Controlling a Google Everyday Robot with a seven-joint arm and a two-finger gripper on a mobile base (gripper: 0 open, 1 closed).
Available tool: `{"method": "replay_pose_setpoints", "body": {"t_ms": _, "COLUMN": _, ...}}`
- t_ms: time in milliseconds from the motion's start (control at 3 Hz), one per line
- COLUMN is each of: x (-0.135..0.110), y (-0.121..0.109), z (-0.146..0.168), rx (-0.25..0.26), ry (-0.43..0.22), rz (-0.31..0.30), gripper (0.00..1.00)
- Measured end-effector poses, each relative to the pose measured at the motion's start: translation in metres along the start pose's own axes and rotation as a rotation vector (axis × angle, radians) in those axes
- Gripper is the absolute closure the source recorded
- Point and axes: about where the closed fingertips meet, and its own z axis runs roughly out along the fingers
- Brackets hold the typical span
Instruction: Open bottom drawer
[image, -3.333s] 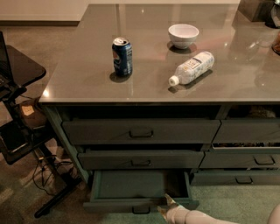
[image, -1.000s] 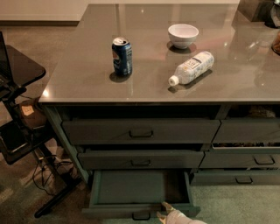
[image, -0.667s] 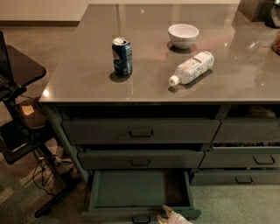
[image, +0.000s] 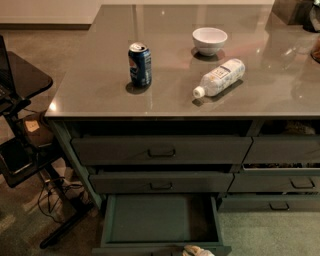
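Note:
The bottom drawer (image: 160, 220) of the left stack stands pulled out, its flat green inner tray showing and bare. Its dark front runs along the bottom edge of the view, mostly cut off. My gripper (image: 197, 250) shows only as a pale tip at the bottom edge, at the drawer front just right of its middle. The two taller drawer fronts above, each with a dark centre pull, are less far out; the middle one (image: 161, 182) stands slightly ajar.
On the grey counter stand a blue soda can (image: 139, 64), a white bowl (image: 209, 40) and a plastic bottle (image: 219, 78) lying on its side. A neighbouring drawer stack (image: 285, 170) is at right. A black stand with cables (image: 30, 165) is at left.
The drawer has come further out toward the camera. My gripper has dropped lower in the view, from beside the drawer's front right corner to the bottom edge.

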Motion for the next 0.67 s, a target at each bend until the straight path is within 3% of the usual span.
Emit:
{"method": "replay_pose_setpoints", "body": {"t_ms": 333, "x": -0.0021, "y": -0.0003, "z": -0.0021, "rx": 0.0, "ry": 0.0, "rz": 0.0, "gripper": 1.0}}
{"method": "replay_pose_setpoints", "body": {"t_ms": 667, "x": -0.0021, "y": -0.0003, "z": -0.0021, "rx": 0.0, "ry": 0.0, "rz": 0.0, "gripper": 0.81}}
